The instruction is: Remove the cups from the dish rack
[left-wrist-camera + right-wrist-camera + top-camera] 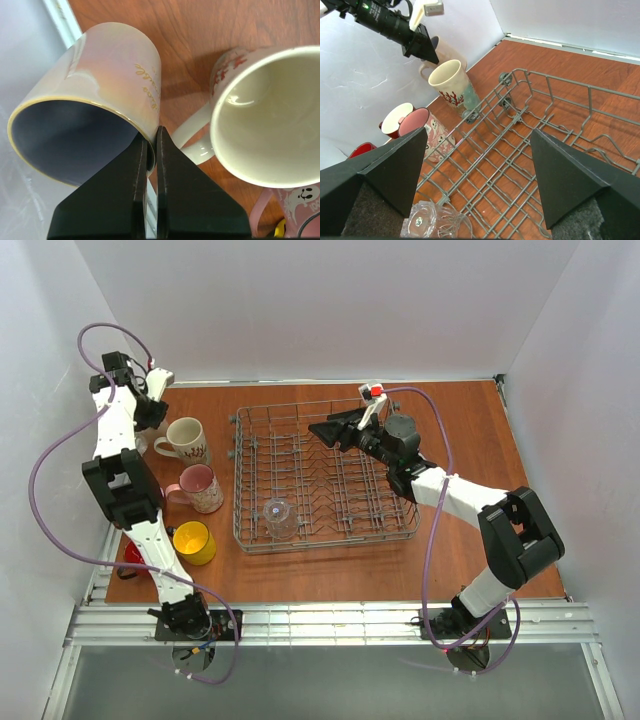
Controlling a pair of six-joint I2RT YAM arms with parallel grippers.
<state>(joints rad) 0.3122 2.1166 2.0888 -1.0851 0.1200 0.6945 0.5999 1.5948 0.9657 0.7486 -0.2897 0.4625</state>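
The grey wire dish rack (330, 532) sits mid-table and holds one clear glass (280, 518) lying near its front left corner. My right gripper (338, 430) hovers open and empty over the rack's far part; in the right wrist view the gripper (477, 167) is above the rack floor (545, 100), with the glass (432, 222) below its left finger. My left gripper (152, 137) is shut on the rim of a tilted pearly beige mug (100, 75) by the left wall. A cream mug (185, 438), pink mug (200, 487) and yellow mug (193, 542) stand left of the rack.
A red mug (130, 552) is partly hidden behind the left arm. The right wrist view also shows a dark red mug with a cream inside (395, 120) by the pink mug (427, 132). White walls close in the table on three sides.
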